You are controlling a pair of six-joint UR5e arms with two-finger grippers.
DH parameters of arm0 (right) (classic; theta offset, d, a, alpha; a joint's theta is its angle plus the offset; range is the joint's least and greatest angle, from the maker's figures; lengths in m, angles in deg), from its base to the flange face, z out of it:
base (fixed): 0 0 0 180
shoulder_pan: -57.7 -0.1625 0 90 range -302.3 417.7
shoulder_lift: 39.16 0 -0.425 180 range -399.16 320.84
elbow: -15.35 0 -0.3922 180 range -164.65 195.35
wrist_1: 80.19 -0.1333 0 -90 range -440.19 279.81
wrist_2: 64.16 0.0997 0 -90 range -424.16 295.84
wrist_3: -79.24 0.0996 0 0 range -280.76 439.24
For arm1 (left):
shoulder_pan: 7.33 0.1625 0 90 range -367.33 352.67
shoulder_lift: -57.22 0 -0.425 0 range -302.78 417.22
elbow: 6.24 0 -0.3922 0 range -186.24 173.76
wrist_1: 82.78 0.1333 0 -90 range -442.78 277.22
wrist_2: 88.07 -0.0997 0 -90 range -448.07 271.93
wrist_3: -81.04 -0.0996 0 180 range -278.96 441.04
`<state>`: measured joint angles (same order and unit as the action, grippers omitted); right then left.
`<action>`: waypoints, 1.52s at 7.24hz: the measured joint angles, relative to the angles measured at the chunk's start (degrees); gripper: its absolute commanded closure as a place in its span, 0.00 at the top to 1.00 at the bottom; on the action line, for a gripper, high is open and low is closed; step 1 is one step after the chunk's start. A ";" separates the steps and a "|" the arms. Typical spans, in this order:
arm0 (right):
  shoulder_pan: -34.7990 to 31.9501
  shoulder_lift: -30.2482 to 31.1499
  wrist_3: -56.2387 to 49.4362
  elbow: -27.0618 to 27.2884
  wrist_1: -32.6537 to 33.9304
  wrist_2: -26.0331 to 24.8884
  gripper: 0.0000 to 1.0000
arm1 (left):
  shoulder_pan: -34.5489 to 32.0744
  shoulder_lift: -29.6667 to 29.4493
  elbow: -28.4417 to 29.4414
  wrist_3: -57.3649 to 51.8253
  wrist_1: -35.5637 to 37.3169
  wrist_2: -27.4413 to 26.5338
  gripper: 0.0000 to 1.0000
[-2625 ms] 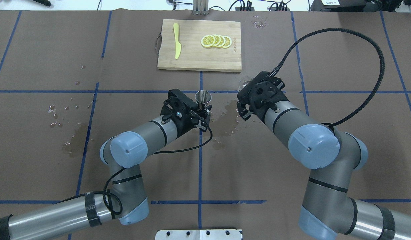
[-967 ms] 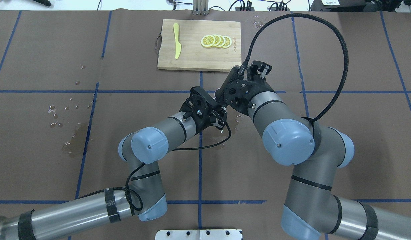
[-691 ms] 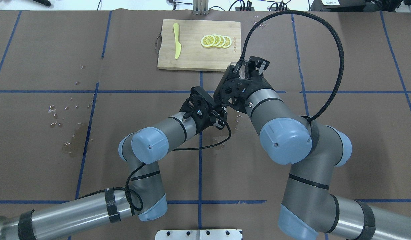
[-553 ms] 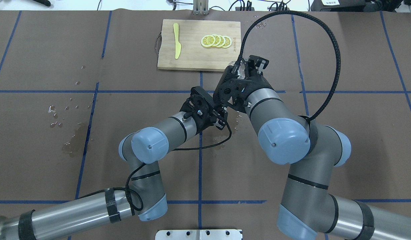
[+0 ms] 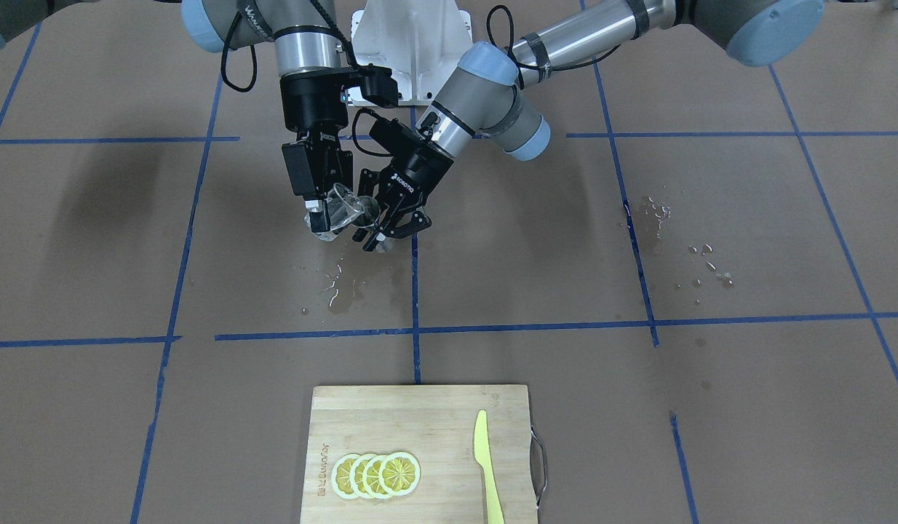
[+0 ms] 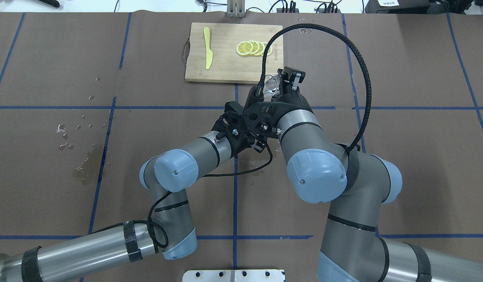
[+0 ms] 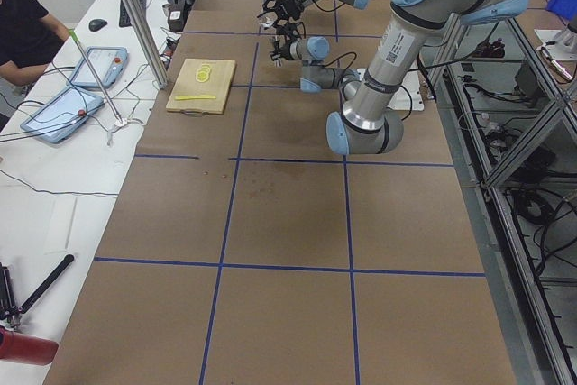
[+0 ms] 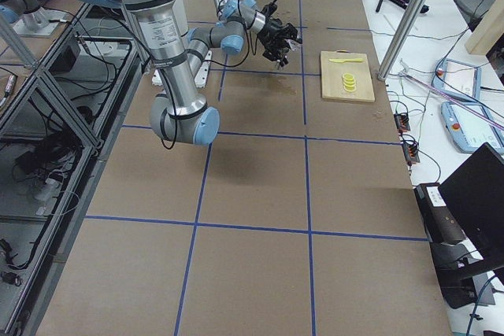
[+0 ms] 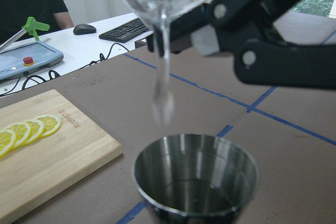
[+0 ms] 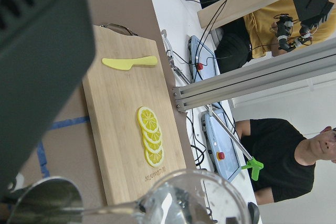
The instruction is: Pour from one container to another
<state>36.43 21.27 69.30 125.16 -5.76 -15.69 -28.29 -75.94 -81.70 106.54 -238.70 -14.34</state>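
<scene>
Fingers of the right gripper (image 5: 324, 212) are clamping a clear glass (image 5: 341, 209), which is tipping mouth-down toward 3 o'clock in the front-facing view, straight at the left gripper (image 5: 389, 231). That gripper appears to be squeezing a metal cup (image 9: 195, 177), upright just under the glass's lip. The left wrist view is showing a thin stream (image 9: 164, 77) dropping from 12 o'clock toward the cup's 11 o'clock rim, so centring looks marginal. Overhead, the right wrist is hiding cup and stream, leaving only a sliver of glass.
</scene>
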 measured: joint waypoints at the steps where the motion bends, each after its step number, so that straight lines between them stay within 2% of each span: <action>1: 0.39 -0.03 -1.99 0.01 0.09 -1.01 0.00 | -0.06 0.00 -0.01 -0.59 0.00 -0.04 0.00; 11: 1.06 -0.52 -11.50 0.61 0.18 -5.28 0.00 | -0.25 0.00 0.00 -1.27 -0.03 -0.07 0.00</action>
<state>37.49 20.75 57.80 125.77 -5.58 -20.97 -28.54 -75.94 -81.71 105.28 -238.73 -14.41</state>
